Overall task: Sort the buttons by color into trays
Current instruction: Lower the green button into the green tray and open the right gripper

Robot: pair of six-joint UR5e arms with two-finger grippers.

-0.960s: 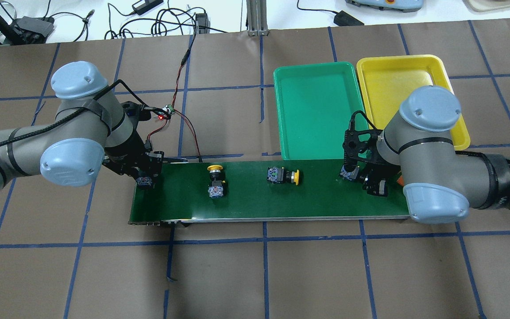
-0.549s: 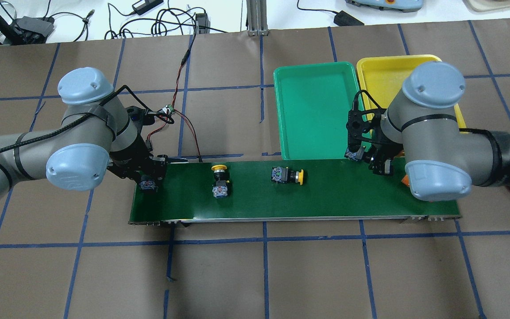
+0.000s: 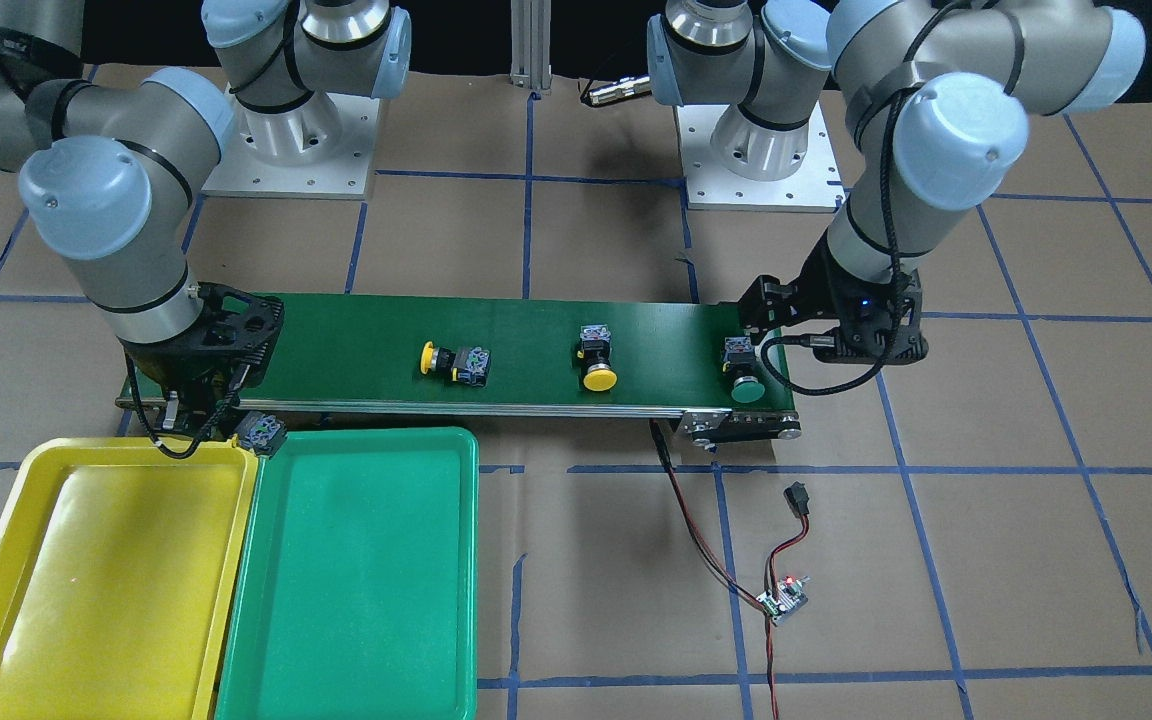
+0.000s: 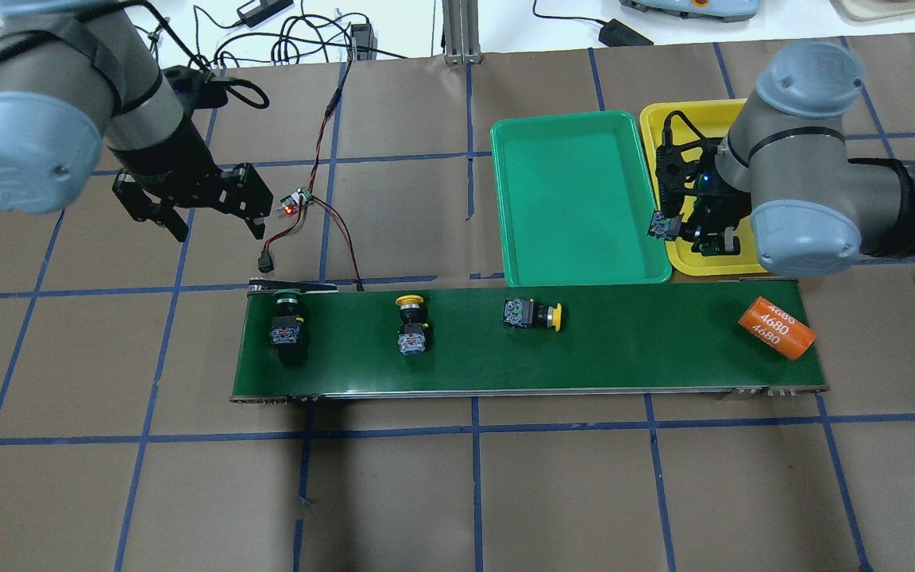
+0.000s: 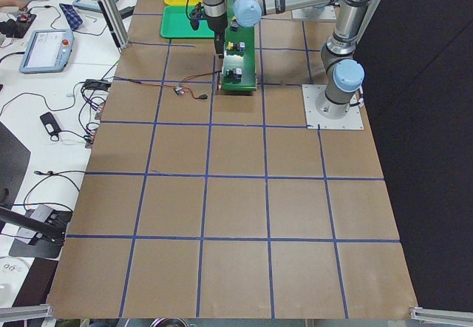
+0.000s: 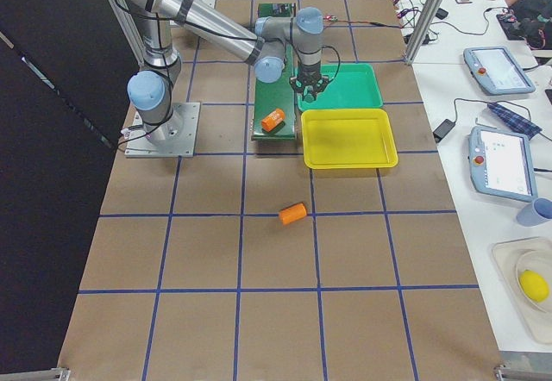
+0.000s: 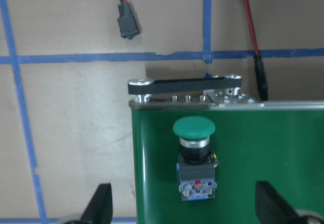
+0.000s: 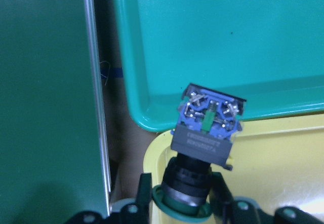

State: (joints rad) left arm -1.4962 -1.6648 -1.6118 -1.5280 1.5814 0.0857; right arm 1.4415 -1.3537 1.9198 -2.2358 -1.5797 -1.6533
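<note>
Holding, right gripper (image 8: 183, 196): we see its two fingers closed on the neck of a green-capped button (image 8: 207, 127), just behind the cap; the blue terminal end points away from the wrist.
Place of this green-capped button: it hangs over the seam where a corner of the green tray (image 4: 577, 199) meets the yellow tray (image 4: 692, 127), on the side near the conveyor belt (image 4: 648, 342). The cap end is over yellow, the terminal end over the green rim. We cannot tell if it touches a rim.
State of left gripper (image 4: 218, 230): its fingers are spread wide with nothing between them; it is raised beyond the far edge of the belt.
Place of second green-capped button (image 7: 195, 168): it lies on the left end of the belt, cap toward the far edge; in the left wrist view it sits between the two fingers, apart from both.
Others on the belt: first yellow-capped button (image 4: 411, 322) and second yellow-capped button (image 4: 531, 314) lie toward the middle, well apart from both grippers; an orange cylinder (image 4: 776, 328) lies at the right end.
</note>
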